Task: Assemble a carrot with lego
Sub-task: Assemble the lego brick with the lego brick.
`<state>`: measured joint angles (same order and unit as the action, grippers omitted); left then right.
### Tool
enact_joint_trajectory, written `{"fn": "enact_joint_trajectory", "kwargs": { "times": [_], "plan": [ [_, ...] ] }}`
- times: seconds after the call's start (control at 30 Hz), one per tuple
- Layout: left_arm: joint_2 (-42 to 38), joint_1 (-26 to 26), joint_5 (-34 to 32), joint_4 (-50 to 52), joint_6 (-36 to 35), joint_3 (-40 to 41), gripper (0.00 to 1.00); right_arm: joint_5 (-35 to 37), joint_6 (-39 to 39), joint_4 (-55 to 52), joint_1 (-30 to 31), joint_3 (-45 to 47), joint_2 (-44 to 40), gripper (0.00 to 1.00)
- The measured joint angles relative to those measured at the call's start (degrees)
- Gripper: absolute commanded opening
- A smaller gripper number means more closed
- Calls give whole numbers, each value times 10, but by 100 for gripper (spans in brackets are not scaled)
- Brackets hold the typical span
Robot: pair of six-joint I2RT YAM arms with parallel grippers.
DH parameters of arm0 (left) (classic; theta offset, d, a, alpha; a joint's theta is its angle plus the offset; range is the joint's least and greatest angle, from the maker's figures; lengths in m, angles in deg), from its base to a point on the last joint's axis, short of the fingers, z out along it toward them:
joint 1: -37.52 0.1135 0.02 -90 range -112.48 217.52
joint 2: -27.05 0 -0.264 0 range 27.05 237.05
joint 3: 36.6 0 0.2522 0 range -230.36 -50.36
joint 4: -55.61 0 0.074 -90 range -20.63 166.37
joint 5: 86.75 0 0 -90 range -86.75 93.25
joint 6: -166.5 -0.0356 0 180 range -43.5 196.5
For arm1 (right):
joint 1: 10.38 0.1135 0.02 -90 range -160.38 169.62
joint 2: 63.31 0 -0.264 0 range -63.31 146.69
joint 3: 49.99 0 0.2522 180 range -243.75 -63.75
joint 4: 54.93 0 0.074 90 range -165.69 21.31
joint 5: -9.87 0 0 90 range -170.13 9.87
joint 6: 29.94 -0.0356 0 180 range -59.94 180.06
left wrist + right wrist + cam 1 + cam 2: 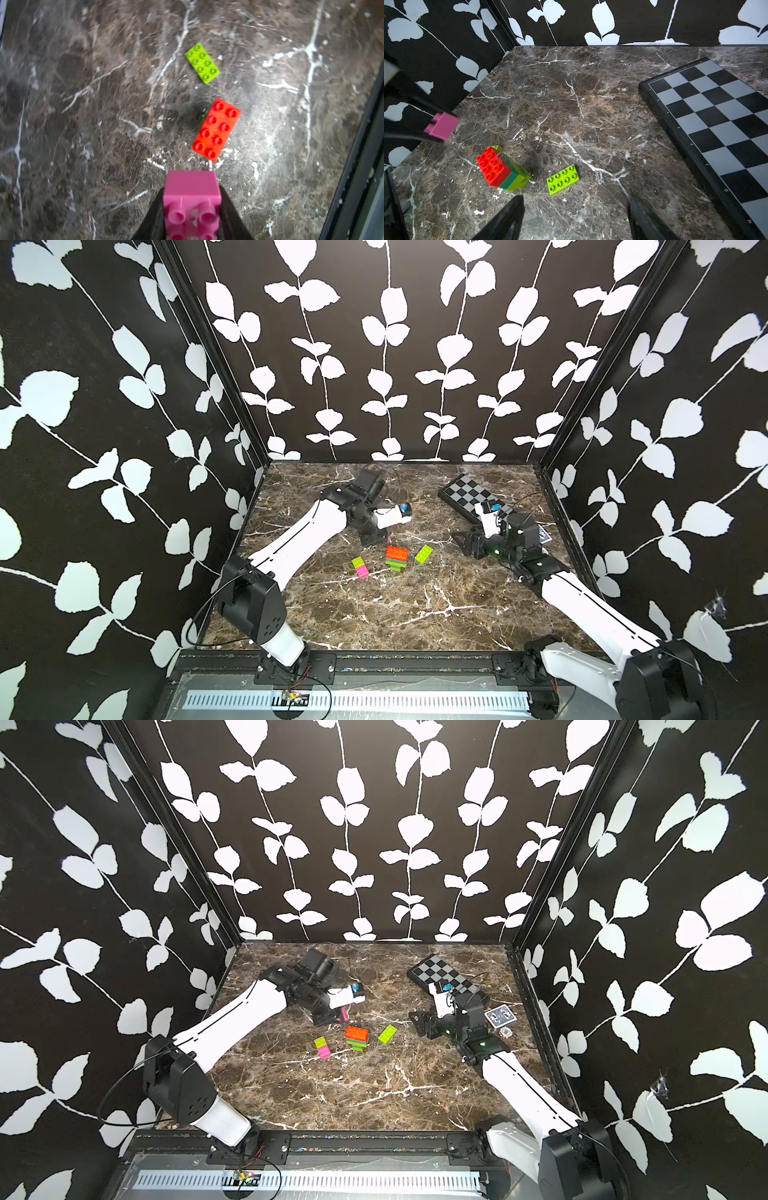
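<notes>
Leaf-patterned walls (395, 344) box in a brown marble table (415, 614). The checkered board (469, 493) is partly hidden behind the right arm (573, 597). The carrot (395, 558) stands mid-table, long axis upright, orange-red brick (216, 128) on top, narrowing downward — its lower bricks are hidden in the left wrist view. The left gripper (192, 189) clamps a pink brick (192, 207); the right gripper (575, 197) gapes, holding nothing.

Top views high, downward; wrist views near tabletop (83, 124).

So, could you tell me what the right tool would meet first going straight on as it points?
Probably the loose lime brick, lying just ahead of the open right tool; depth is unclear.
</notes>
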<state>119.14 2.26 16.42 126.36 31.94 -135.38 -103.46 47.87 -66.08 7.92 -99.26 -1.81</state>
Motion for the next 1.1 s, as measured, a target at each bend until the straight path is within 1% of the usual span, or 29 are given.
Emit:
{"fn": "enact_joint_trajectory", "kwargs": {
  "times": [0.13,0.23,0.33,0.47,0.7,1.1],
  "plan": [
    [35,-23,18,52,-104,-46,2,0,0,-4,-3,0,2,77],
    [62,-34,26,79,-161,-67,2,0,0,-4,-4,0,3,77],
    [92,-38,31,101,-203,-88,2,0,1,-5,-5,0,5,77],
    [125,-39,37,116,-241,-108,2,-3,2,-4,-6,0,5,77],
    [170,-40,39,133,-261,-146,4,-12,1,-4,-7,5,11,77],
    [195,-41,33,142,-232,-162,6,-13,1,-4,-7,6,11,77]
  ]
}}
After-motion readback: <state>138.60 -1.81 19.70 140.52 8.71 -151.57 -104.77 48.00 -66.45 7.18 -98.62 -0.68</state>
